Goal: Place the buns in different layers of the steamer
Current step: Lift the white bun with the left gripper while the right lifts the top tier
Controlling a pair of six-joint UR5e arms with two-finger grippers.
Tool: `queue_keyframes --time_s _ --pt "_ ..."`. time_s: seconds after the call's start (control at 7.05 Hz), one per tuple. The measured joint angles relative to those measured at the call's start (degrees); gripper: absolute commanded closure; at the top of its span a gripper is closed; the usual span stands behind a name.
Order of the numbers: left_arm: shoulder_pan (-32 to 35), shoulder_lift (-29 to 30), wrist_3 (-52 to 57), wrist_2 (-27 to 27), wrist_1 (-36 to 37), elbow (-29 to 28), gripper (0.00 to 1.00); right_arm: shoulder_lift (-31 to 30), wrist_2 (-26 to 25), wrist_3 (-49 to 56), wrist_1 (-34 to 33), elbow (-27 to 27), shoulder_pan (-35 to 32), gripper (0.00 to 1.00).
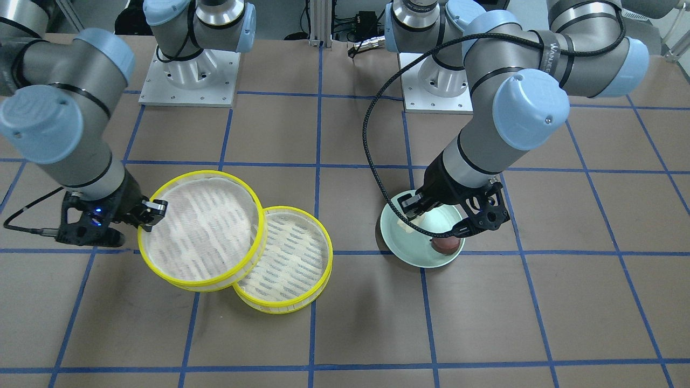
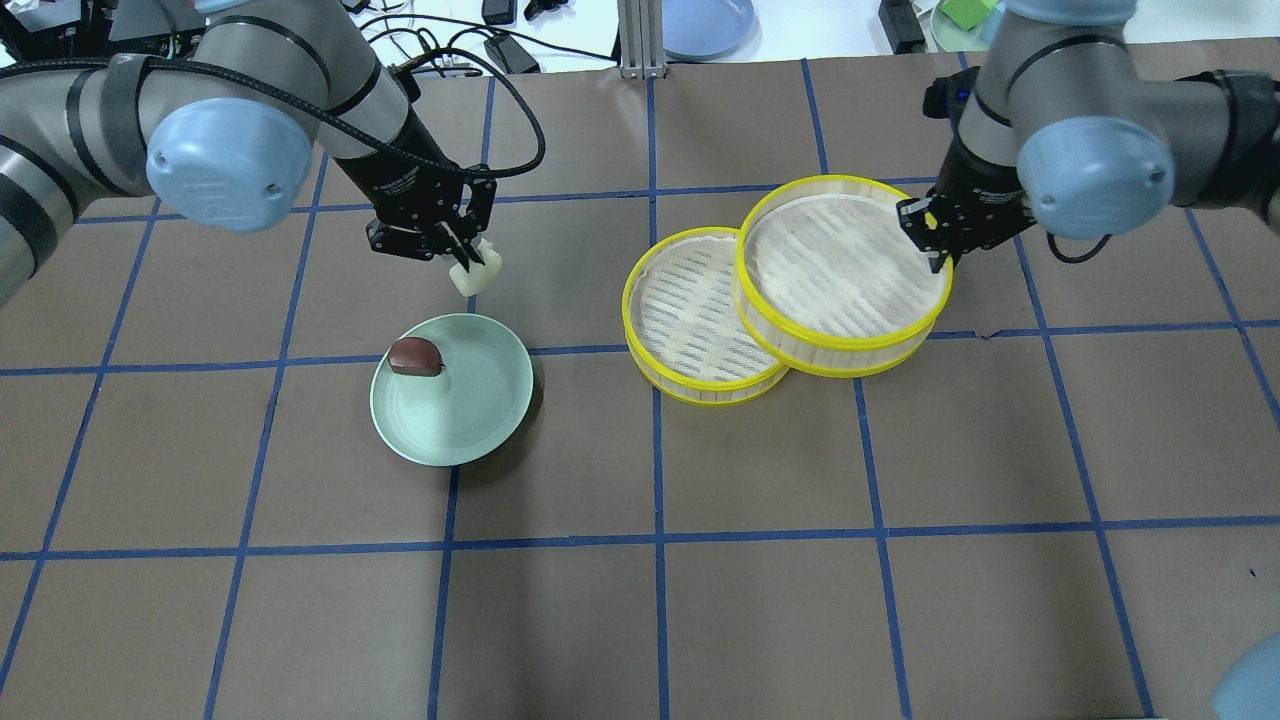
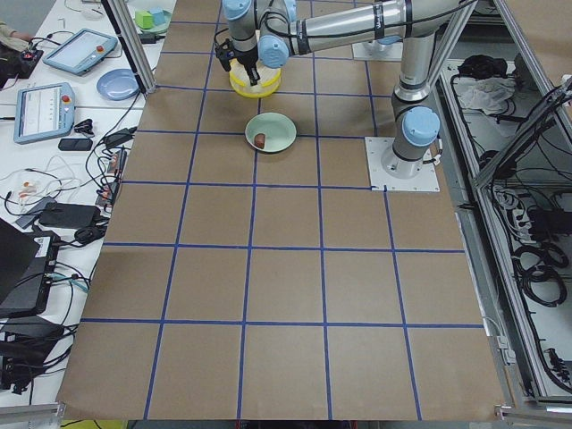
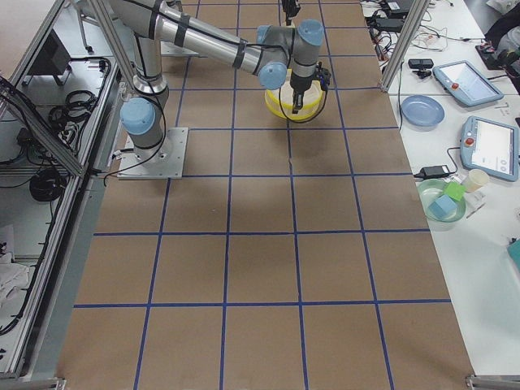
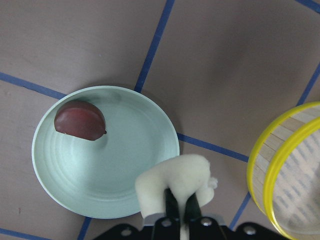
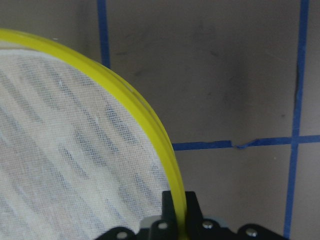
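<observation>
My left gripper (image 2: 462,248) is shut on the pale cream bun (image 2: 475,273) and holds it in the air above the far edge of the pale green plate (image 2: 460,420). The left wrist view shows the cream bun (image 5: 175,181) pinched between the fingers above the plate (image 5: 130,145). The dark reddish-brown bun (image 2: 416,356) lies on the plate. My right gripper (image 2: 937,237) is shut on the yellow rim (image 6: 150,125) of the upper steamer tray (image 2: 845,270). That tray is tilted and overlaps the lower steamer tray (image 2: 690,320). Both trays are empty.
Blue tape lines form a grid on the brown table. The two arm base plates (image 1: 188,81) stand at the robot side. A light blue dish (image 2: 705,20) and cables lie past the table's far edge. Tablets sit on side tables (image 3: 54,98).
</observation>
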State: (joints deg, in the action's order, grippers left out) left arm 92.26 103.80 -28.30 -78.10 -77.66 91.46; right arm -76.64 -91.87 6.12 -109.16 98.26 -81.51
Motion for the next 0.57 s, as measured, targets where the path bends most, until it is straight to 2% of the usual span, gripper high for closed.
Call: queue_keyframes --time_s 0.14,0.57 --pt "1.91 0.67 -4.86 0.92 2.15 0.10 1.00 -0.05 0.01 2.16 0.45 0.00 1.95 1.00" --pt "7.34 5.00 -15.73 8.55 11.45 1.13 1.00 -0.09 0.02 3.34 0.85 0.09 2.98 1.00"
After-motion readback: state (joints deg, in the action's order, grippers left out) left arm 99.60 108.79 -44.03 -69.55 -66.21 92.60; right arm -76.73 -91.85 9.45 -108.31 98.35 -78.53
